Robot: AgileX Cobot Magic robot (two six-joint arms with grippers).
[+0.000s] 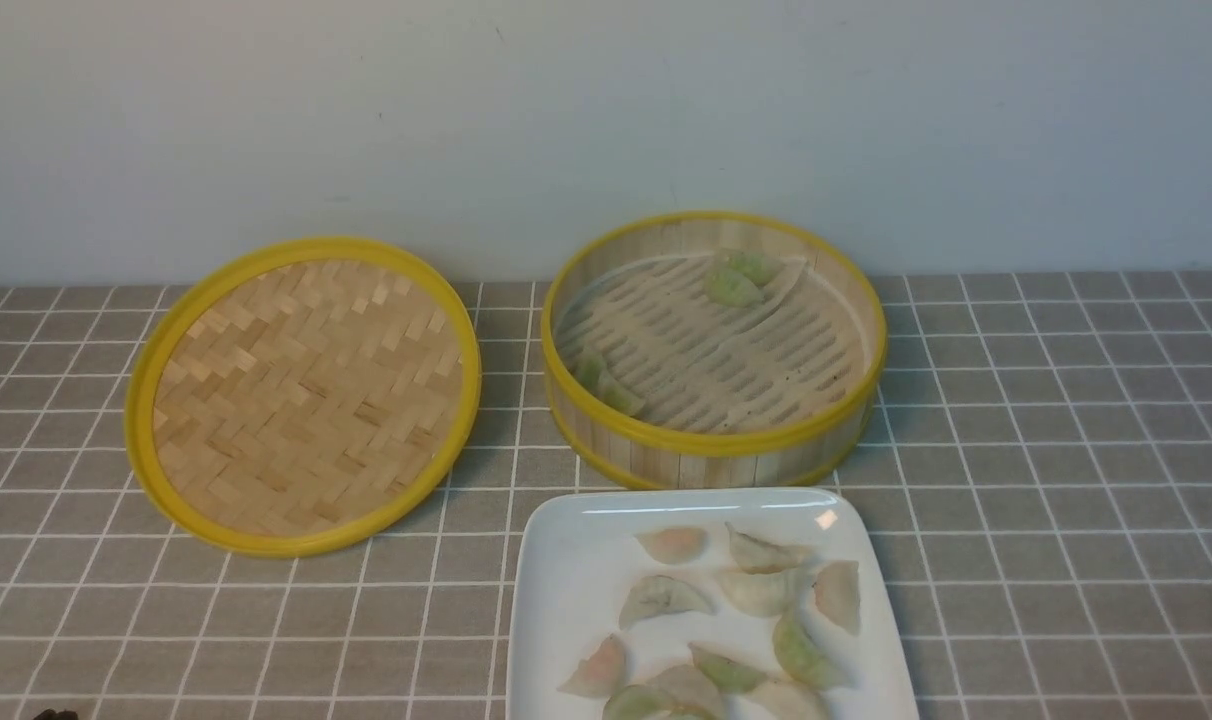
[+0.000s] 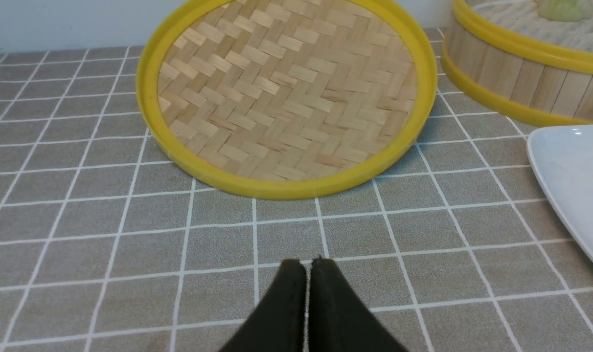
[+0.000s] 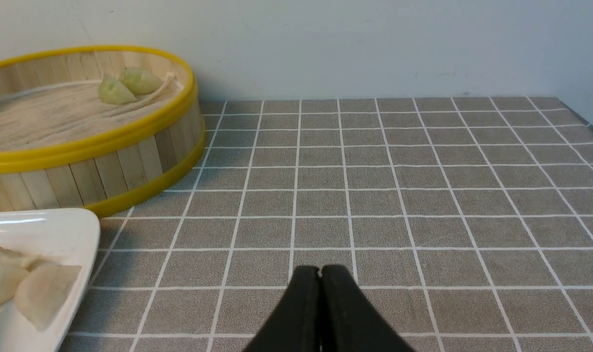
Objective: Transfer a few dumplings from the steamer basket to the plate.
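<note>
You have both arms pulled back over the grey checked tablecloth [image 3: 375,186]: the left gripper [image 2: 308,264] has its black fingers pressed together on nothing, and so does the right gripper [image 3: 320,271]. The glossy white square plate [image 1: 566,590] sits at the near edge, close in front of the round bamboo steamer basket with yellow rims [image 1: 714,445], and already carries about ten pale, pinkish and green crescent dumplings [image 1: 761,590]. Two green ones lie at the basket's far wall [image 1: 738,278] and two more against its near-left wall [image 1: 606,385]. By the count on the plate, "a few" looks met, so your step is probably just to stay parked.

If you do take another, go for the far pair with the right arm (clear of the near wall). Spread the fingers before descending, come down from above, and pinch gently across the pleated ridge, since they look soft. Lift clear of the rim, then set down on a bare part of the plate.

The flat woven bamboo lid with a yellow rim [image 1: 306,395] lies to the left; leave it. No brand, label or writing shows anywhere.
</note>
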